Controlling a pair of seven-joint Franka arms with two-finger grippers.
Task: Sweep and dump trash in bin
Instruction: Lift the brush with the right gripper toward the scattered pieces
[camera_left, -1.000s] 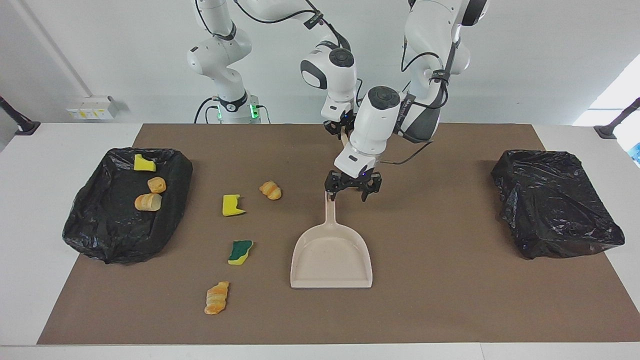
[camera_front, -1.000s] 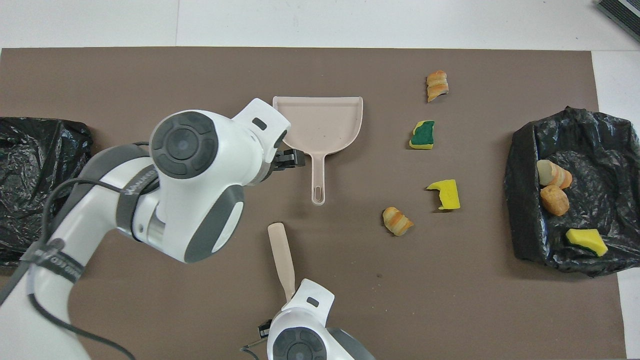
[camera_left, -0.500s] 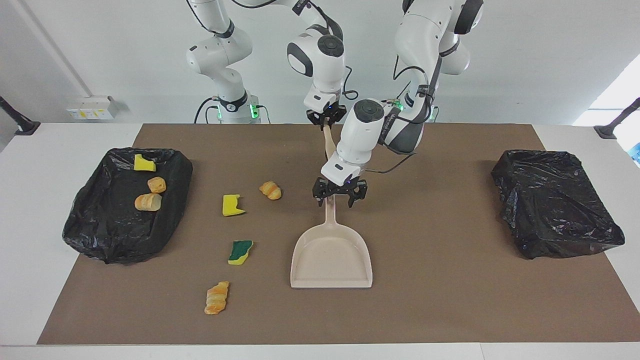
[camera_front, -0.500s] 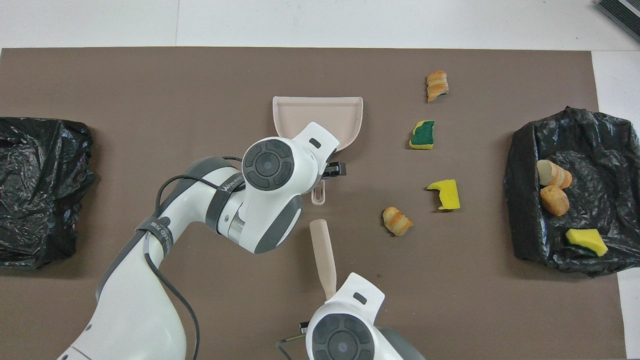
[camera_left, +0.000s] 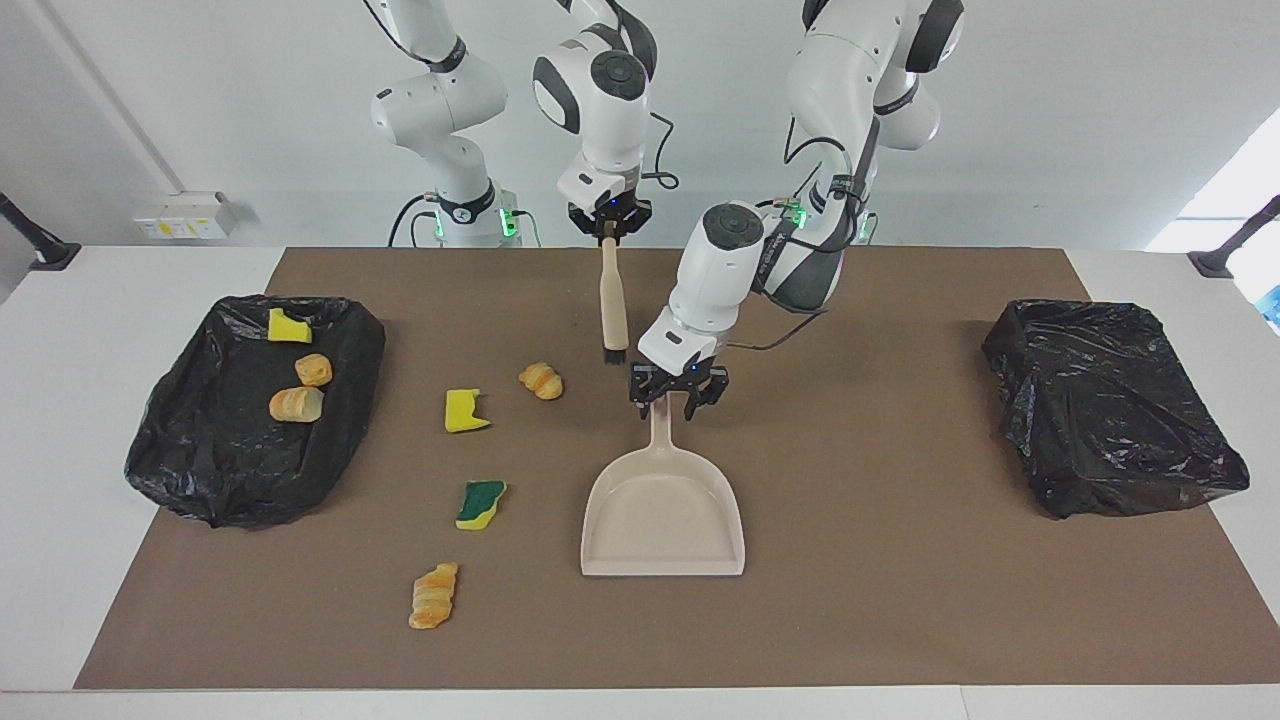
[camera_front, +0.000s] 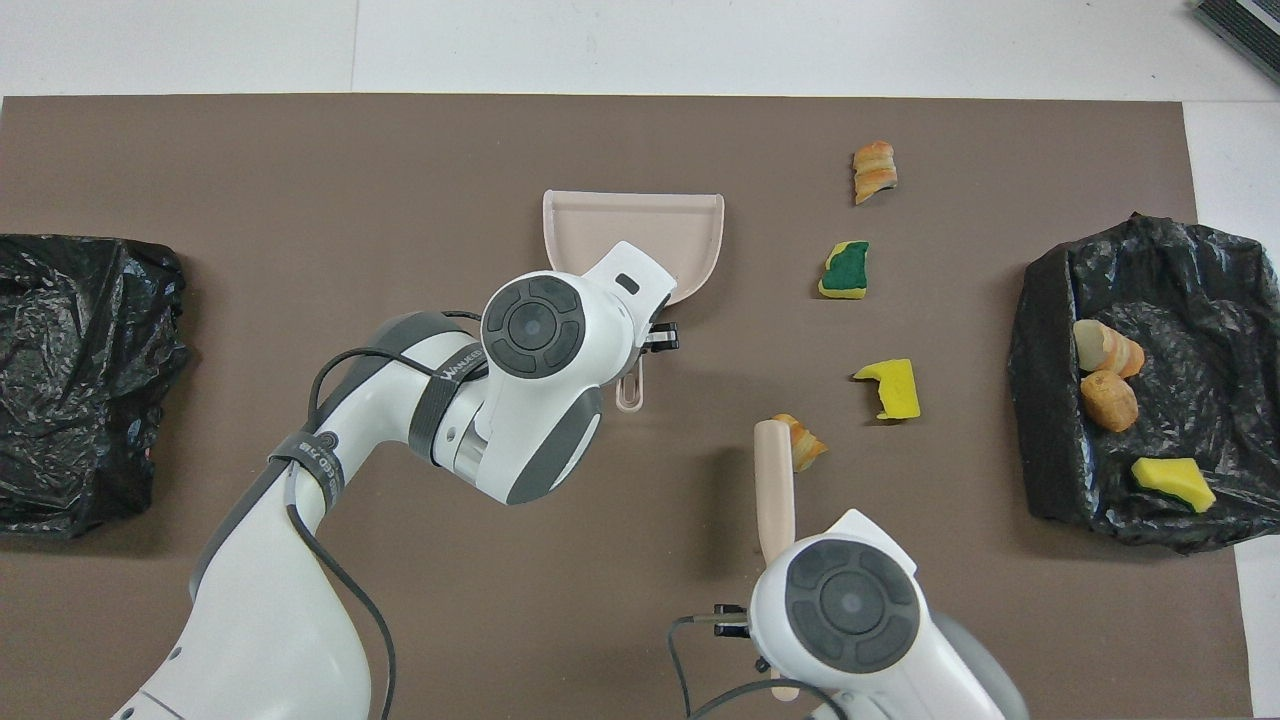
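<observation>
the left hand (camera_left: 678, 401) is closing on the dustpan (camera_left: 664, 522) handle, pan flat on the desk (camera_left: 900, 600). the right hand (camera_left: 609, 226) grips the brush (camera_left: 612, 308) (hanging bristles-down) over the desk. four trash pieces (camera_left: 467, 410) lie toward the right arm's end; three are in the black bin (camera_left: 200, 470).

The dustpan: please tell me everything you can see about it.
The dustpan is beige, seemingly plastic: a wide, shallow scoop with low walls and one long, thin handle. It lies flat on the brown mat, empty, handle toward the robots, open edge away from them. The left gripper is closing on the handle; nothing else touches it.
</observation>
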